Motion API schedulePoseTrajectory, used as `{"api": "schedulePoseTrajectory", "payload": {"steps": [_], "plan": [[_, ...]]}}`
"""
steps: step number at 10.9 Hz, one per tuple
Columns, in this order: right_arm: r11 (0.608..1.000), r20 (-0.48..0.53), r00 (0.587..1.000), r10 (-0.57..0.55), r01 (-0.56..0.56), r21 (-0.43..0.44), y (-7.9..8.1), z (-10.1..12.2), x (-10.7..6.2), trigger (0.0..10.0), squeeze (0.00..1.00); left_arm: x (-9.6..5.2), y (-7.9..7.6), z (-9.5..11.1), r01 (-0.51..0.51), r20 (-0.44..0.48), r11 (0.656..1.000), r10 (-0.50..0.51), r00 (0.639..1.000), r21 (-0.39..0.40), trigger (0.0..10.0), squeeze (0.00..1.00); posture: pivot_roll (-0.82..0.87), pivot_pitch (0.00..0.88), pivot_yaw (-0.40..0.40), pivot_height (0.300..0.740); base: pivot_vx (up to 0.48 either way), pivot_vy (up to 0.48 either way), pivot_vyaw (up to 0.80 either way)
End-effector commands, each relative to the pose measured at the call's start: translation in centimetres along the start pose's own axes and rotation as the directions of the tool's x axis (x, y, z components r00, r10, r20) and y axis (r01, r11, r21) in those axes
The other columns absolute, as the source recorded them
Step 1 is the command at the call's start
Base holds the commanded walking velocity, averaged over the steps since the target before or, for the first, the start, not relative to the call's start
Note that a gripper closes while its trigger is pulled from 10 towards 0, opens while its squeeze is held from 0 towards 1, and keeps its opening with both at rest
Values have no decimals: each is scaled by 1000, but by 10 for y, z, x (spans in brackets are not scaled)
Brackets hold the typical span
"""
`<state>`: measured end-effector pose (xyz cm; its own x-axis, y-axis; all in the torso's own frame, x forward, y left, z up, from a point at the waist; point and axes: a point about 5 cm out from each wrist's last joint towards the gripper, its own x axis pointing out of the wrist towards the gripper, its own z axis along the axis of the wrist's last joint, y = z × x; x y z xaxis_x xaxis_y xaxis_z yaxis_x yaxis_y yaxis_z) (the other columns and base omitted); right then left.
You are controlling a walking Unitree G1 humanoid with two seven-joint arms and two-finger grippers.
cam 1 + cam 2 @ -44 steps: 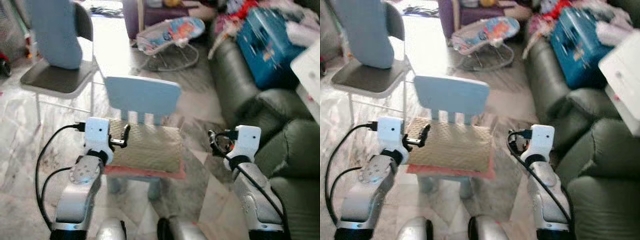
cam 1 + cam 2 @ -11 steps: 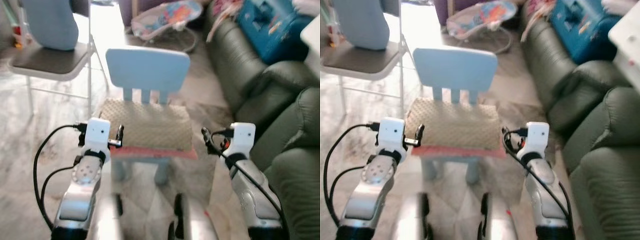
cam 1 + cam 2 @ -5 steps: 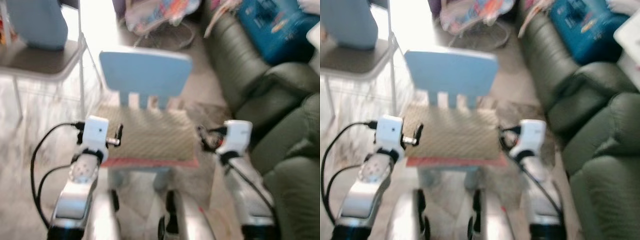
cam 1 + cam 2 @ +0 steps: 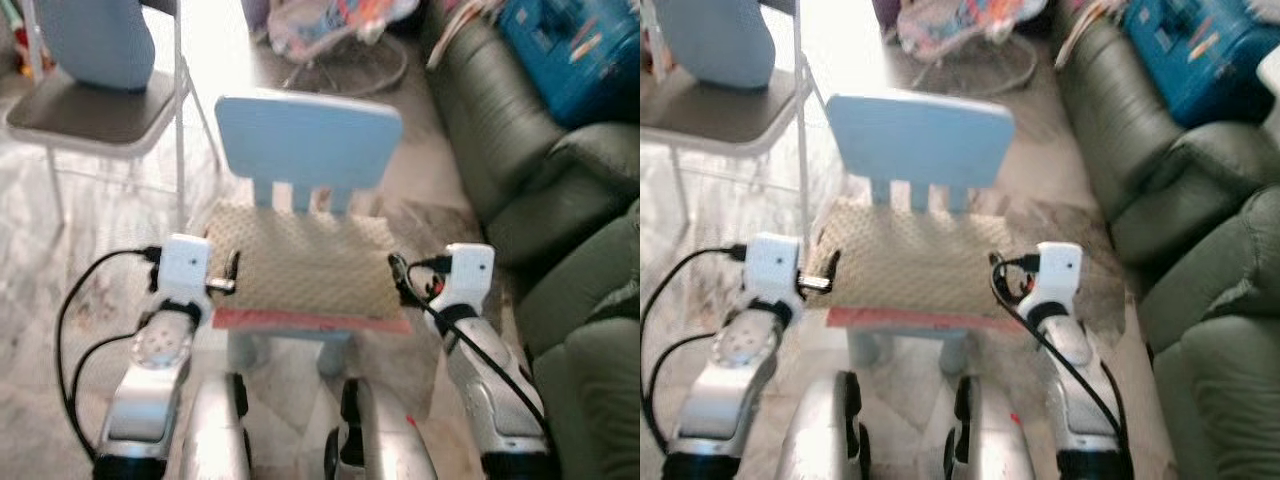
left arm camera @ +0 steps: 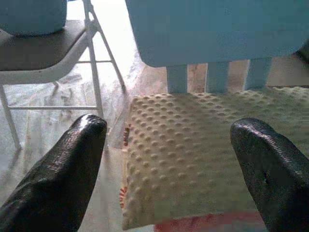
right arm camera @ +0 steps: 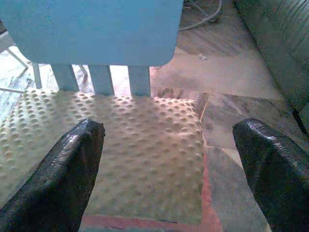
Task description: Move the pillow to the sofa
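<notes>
Marble-patterned floor [image 4: 60, 260] surrounds a small light-blue chair [image 4: 308, 140] directly ahead of the robot. Task object: the pillow [image 4: 300, 265], beige with a raised dot texture, lies flat on the chair seat over a red layer [image 4: 300, 321] whose edge projects at the front. No readable writing or brand marks appear on any item.

Left gripper [image 5: 169, 159]: positioned at the pillow's left front corner, fingers [image 5: 58, 174] spread wide, nothing held. Right gripper [image 6: 169, 159]: positioned at the pillow's right front corner, fingers [image 6: 63, 169] likewise spread wide, nothing held.

Dark green sofa [image 4: 520, 170] stands to the robot's right. A blue case [image 4: 585, 50] rests on the sofa; its contents cannot be determined. A grey folding chair [image 4: 90, 110] at far left carries a blue cushion [image 4: 95, 40]. A baby bouncer [image 4: 335, 20] sits beyond the small chair.
</notes>
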<state>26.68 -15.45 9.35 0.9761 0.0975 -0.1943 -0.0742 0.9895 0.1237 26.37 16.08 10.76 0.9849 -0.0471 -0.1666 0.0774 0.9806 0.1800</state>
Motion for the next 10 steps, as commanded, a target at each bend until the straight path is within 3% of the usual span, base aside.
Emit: {"api": "schedulePoseTrajectory", "payload": {"steps": [1, 5, 6, 7, 8, 9, 10], "plan": [[1000, -7, 1000, -9, 9, -7, -3, -1, -3, 10000, 0, -1, 1, -1, 3, -12, 1000, -3, 1000, 6, 10000, 0, -51, 161, -85, 590, 0, 0, 0], [1000, -14, 1000, -3, 3, -5, -2, -2, -4, 10000, 0, -2, 11, -4, -2, -21, 1000, 2, 1000, 7, 10000, 0, -46, 191, -91, 525, 0, 0, 0], [1000, -15, 1000, 6, -6, -3, -2, -2, -3, 10000, 0, -2, 13, -5, 1, -12, 1000, -1, 1000, -2, 10000, 180, -45, 201, -87, 525, 0, 0, 0], [999, 8, 999, 34, -34, 4, 3, 3, 5, 10000, 1000, 4, 24, -6, -70, -8, 998, 70, 998, -5, 10000, 1000, -50, 213, -77, 525, 0, 0, 0], [999, 12, 999, 43, -43, -11, 7, 6, 14, 10000, 980, 11, 28, -4, -106, 3, 994, 106, 994, -4, 10000, 1000, -52, 221, -81, 525, 0, 0, 0], [999, 14, 999, 47, -47, -12, 9, 9, 18, 10000, 0, 16, 30, -1, -134, 13, 991, 134, 991, 10, 10000, 1000, -50, 226, -87, 525, 0, 0, 0], [997, 23, 997, 79, -79, -13, 13, 11, 21, 10000, 0, 19, 30, 4, -143, 40, 989, 144, 989, -28, 10000, 0, -51, 231, -92, 525, 0, 0, 0]]}}
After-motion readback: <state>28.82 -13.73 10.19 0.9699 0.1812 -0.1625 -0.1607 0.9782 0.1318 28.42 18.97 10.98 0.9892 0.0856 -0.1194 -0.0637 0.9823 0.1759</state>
